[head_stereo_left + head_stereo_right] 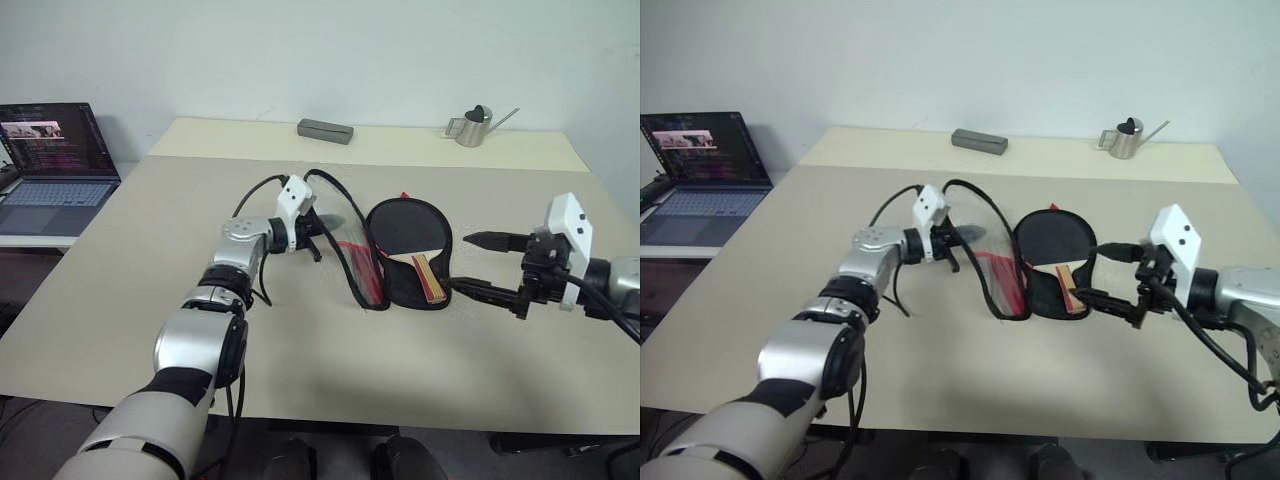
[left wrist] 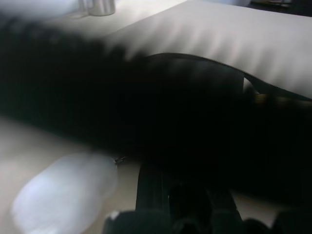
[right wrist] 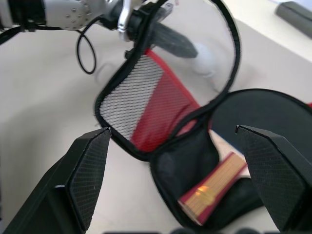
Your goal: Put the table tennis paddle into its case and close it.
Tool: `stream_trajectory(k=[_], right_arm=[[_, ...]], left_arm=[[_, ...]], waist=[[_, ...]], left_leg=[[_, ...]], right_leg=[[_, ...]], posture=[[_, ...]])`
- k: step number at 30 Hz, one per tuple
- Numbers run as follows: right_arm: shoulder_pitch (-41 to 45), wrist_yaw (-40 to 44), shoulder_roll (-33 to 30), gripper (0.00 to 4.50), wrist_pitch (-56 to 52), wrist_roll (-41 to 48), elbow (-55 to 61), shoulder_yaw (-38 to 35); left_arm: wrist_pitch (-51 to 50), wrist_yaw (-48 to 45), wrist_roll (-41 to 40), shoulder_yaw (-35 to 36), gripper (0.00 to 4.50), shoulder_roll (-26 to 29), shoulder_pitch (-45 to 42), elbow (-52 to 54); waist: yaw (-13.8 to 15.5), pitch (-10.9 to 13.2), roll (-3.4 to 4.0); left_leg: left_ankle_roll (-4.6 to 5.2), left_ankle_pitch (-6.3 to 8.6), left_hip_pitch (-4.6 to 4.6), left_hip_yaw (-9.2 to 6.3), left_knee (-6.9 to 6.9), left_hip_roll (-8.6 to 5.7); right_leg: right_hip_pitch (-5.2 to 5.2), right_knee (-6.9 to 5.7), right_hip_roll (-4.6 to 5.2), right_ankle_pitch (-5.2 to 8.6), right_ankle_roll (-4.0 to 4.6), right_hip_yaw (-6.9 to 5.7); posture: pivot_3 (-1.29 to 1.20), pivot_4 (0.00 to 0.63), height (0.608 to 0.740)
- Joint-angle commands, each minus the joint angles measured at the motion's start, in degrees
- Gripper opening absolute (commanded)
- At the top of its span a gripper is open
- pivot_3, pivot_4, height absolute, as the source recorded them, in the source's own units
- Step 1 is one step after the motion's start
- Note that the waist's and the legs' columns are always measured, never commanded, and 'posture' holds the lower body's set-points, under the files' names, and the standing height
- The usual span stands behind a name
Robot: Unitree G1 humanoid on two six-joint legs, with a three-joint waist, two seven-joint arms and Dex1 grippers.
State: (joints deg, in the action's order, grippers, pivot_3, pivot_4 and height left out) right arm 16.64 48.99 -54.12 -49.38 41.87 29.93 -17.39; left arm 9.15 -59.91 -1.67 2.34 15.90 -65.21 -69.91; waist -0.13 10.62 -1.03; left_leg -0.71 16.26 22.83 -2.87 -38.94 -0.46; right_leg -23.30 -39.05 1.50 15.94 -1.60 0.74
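The table (image 1: 120,300) carries the case (image 1: 372,262) near its centre. The case lies unzipped, its lid raised on edge: a black round rim with a red, mesh-lined lower part. The base half lies flat on the table. The table tennis paddle (image 1: 412,240) rests inside the base half, black face up, with its tan-and-red striped handle toward the near table edge and the round face toward the far edge. Its long axis runs roughly near to far.

The left gripper (image 1: 318,240) is closed, pushing the raised lid up from its outer side. The right gripper (image 1: 478,264) is fully open, holding nothing, just beside the case with one fingertip near the handle end.
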Motion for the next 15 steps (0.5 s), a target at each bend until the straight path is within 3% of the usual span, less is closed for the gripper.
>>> stream_trajectory(k=[1,15], right_arm=[[-0.69,0.00,-1.53,4.50,0.36,1.08,0.80,-3.65],[-2.46,-2.73,-3.43,4.50,-3.35,6.20,4.18,-9.70]], left_arm=[[1.23,-0.50,0.22,-0.27,0.01,-0.49,-2.08,0.13],[1.64,0.23,1.19,-0.92,0.01,-3.26,-3.57,-1.52]], waist=[[-0.01,0.00,0.00],[0.03,0.00,-0.01]], left_leg=[[0.00,0.00,0.00,0.00,0.00,0.00],[0.00,0.00,0.00,0.01,0.00,0.01]], right_leg=[[0.00,0.00,0.00,0.00,0.00,0.00],[0.00,-0.01,-0.02,0.00,0.00,0.02]], posture=[[0.00,0.150,0.740],[0.00,0.150,0.740]])
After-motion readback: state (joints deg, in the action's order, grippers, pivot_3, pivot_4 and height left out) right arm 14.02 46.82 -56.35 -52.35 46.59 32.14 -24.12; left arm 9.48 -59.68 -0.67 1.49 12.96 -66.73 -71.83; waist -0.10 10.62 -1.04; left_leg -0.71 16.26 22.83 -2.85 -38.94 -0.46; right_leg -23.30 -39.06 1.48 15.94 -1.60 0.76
